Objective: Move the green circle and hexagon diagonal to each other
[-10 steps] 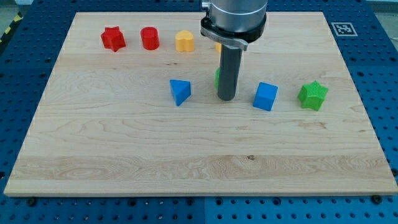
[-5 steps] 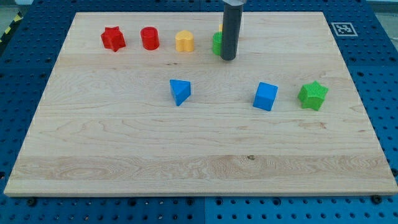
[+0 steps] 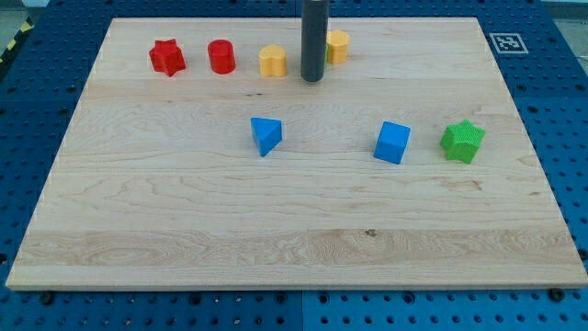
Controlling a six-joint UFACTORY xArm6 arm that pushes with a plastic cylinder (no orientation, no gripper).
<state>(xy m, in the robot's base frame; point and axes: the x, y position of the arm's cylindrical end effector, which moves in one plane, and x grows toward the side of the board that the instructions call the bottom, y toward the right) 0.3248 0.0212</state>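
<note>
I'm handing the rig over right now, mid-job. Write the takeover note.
Tip: my tip is down on the board near the view's top, between the yellow block and the yellow hexagon.
Things: the hexagon sits just right of the rod. Only a thin edge of the green circle shows; the rod hides the rest.
Done: cannot confirm any diagonal placement.
Left: clear the rod, set the circle diagonal to the hexagon.

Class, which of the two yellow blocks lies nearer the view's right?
The yellow hexagon block, just right of my tip; the yellow heart-shaped block sits left of it.
</note>
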